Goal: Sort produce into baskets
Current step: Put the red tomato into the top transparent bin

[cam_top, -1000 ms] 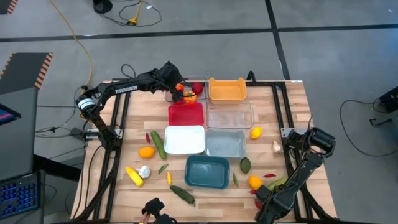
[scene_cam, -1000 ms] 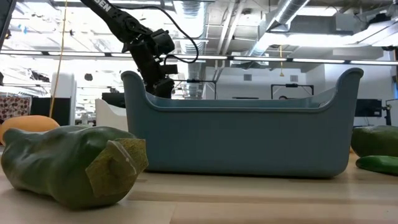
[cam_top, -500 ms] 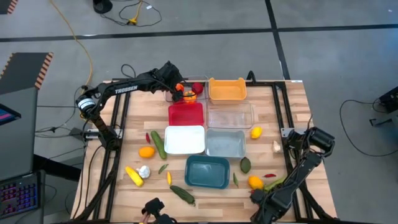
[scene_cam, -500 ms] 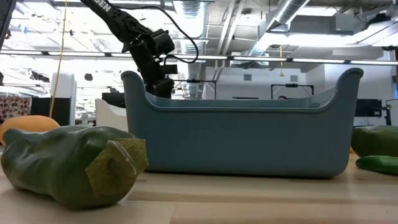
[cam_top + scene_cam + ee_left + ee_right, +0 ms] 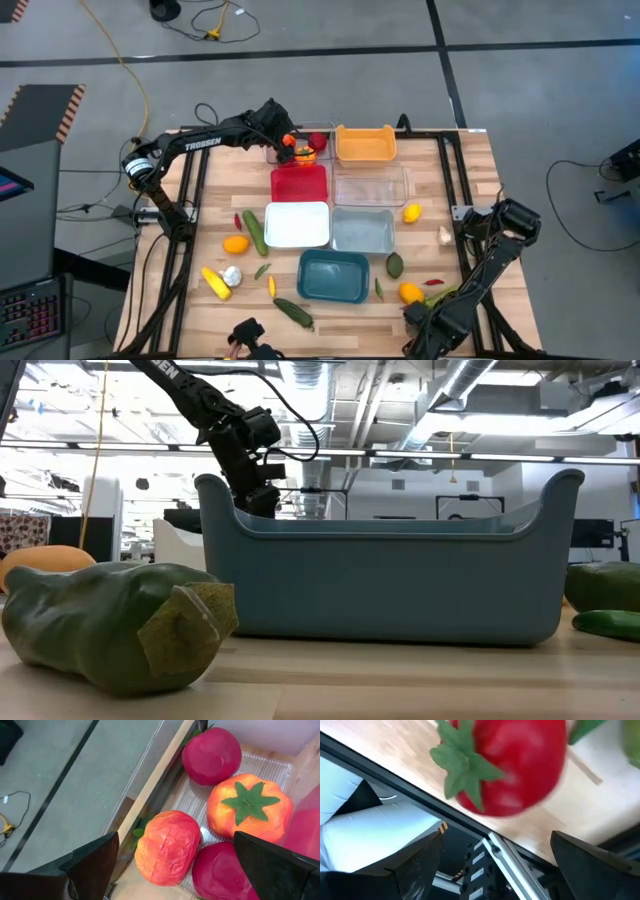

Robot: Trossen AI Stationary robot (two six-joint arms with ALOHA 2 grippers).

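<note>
My left gripper [image 5: 288, 148] is open over the clear basket [image 5: 283, 157] at the table's far edge. That basket holds several red and orange tomatoes [image 5: 167, 847]. The fingers [image 5: 95, 862] stand wide apart above them and touch none. My right gripper [image 5: 418, 322] is open at the table's near right edge. A red tomato [image 5: 505, 765] with a green calyx lies on the wood just ahead of its spread fingers [image 5: 420, 865], apart from them. The teal basket [image 5: 333, 275] stands near the front middle.
Orange [image 5: 365, 145], red [image 5: 298, 183], clear [image 5: 370, 185], white [image 5: 297, 224] and grey-blue [image 5: 362, 230] baskets fill the middle. Loose produce lies around them: cucumbers [image 5: 255, 232], corn [image 5: 215, 283], garlic [image 5: 445, 235], an orange fruit [image 5: 410, 292]. The table's metal frame rail [image 5: 485, 850] runs below the right gripper.
My right gripper has shifted a little toward the table's left along the near edge. My left arm has kept still.
</note>
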